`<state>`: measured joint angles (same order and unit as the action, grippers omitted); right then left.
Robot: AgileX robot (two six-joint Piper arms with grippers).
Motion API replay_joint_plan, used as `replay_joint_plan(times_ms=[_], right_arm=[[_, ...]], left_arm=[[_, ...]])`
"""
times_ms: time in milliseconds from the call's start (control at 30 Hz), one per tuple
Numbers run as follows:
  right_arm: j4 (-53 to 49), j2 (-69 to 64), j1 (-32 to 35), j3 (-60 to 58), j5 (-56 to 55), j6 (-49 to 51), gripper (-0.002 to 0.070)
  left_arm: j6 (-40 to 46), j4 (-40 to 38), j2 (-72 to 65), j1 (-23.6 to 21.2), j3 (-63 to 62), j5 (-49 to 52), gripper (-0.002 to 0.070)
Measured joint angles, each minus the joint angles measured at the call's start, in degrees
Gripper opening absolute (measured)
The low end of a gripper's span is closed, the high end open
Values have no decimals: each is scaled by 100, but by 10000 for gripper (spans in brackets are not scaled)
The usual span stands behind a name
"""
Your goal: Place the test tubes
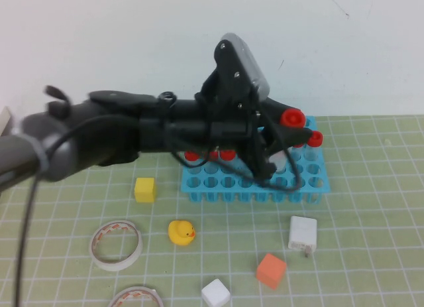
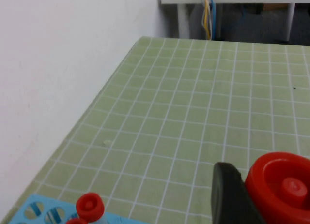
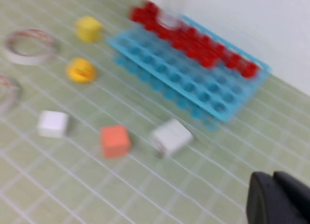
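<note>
The left hand [image 1: 271,138] is pinching a red-capped test tube [image 1: 292,117] over the rack [image 1: 252,184], ideally lowering plumb into a free well, while the right hand [image 3: 278,200] is hanging pressed together, well apart.

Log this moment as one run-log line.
left gripper: shut on test tube, above rack | right gripper: shut, empty, over mat, away from rack

Yellow block [image 1: 145,189]: left of the table's [image 1: 371,254] middle.
Duck [image 1: 180,233]: nearer the front edge.
Tape roll [image 1: 116,245]: front left.
Second tape roll [image 1: 136,296]: front edge.
White cube [image 1: 216,293]: front edge.
Orange cube [image 1: 271,270]: near white cube.
Charger [image 1: 303,234]: right of duck.
</note>
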<state>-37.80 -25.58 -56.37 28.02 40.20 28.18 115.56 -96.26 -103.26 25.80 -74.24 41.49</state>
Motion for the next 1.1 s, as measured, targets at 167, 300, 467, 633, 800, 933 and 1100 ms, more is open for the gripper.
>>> replay_joint_plan(times_ms=[167, 300, 467, 633, 800, 933, 1100], right_arm=[[-352, 622, 0, -613, 99, 475, 6], [-621, 799, 0, -827, 135, 536, 6], [-738, 801, 0, -865, 345, 554, 5], [-738, 801, 0, -865, 354, 590, 5], [-782, 801, 0, -881, 354, 654, 4], [-830, 801, 0, -891, 354, 696, 3], [-830, 801, 0, -891, 354, 706, 2]], left_arm=[[-196, -21, -797, 79, -625, 9, 254], [-210, -21, -1370, 188, -1145, 37, 254], [-210, -21, -1995, 213, -1841, -101, 254], [-370, -21, -2585, 213, -2553, -114, 254], [-395, -21, -3182, 213, -3116, -114, 254], [-550, -21, -3575, 213, -3514, -127, 254], [-656, -21, -3777, 216, -3679, -348, 254]])
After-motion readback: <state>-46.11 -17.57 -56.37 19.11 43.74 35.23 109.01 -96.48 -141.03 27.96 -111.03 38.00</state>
